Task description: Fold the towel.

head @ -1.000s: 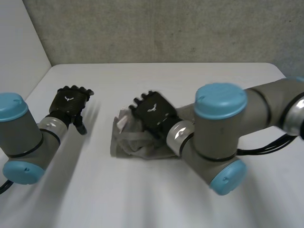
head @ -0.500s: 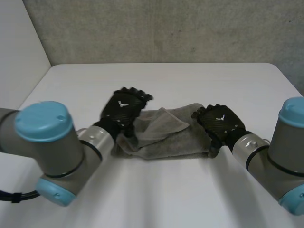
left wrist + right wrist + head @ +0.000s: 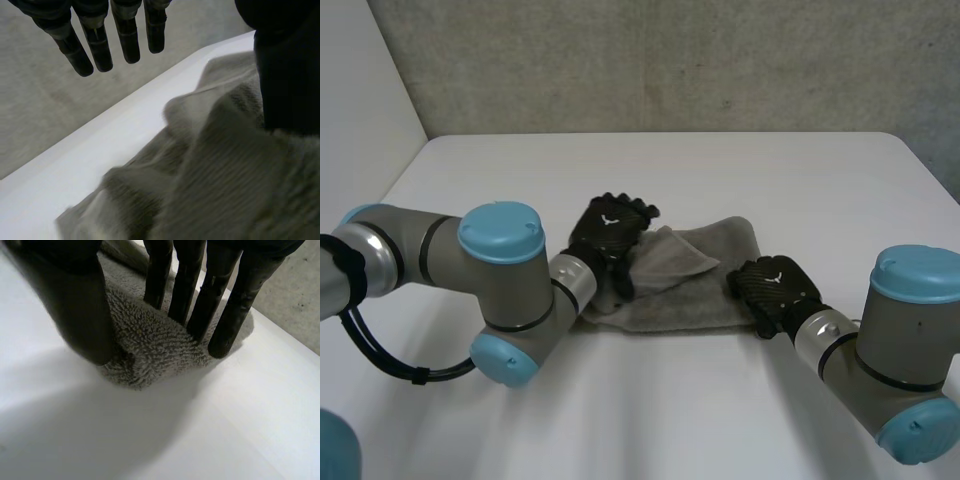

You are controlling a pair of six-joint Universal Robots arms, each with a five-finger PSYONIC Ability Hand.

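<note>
A crumpled grey towel (image 3: 685, 285) lies in the middle of the white table (image 3: 800, 180), with one flap folded over its left part. My left hand (image 3: 608, 235) hovers over the towel's left end. In the left wrist view its fingers (image 3: 100, 45) are straight and held apart above the towel (image 3: 210, 175), while the thumb rests on the cloth. My right hand (image 3: 775, 290) is at the towel's near right corner. There its fingers (image 3: 200, 305) press down on the towel corner (image 3: 145, 355), which bunches against the thumb in a pinch.
The table's far edge (image 3: 660, 134) meets a grey wall (image 3: 670, 60). The left arm's elbow (image 3: 505, 300) sits close to the towel's left end, and the right arm's elbow (image 3: 910, 350) stands at the near right.
The left hand has shifted a little right over the towel's left end. The right hand has dropped to the near right corner and its fingers have closed on the cloth.
</note>
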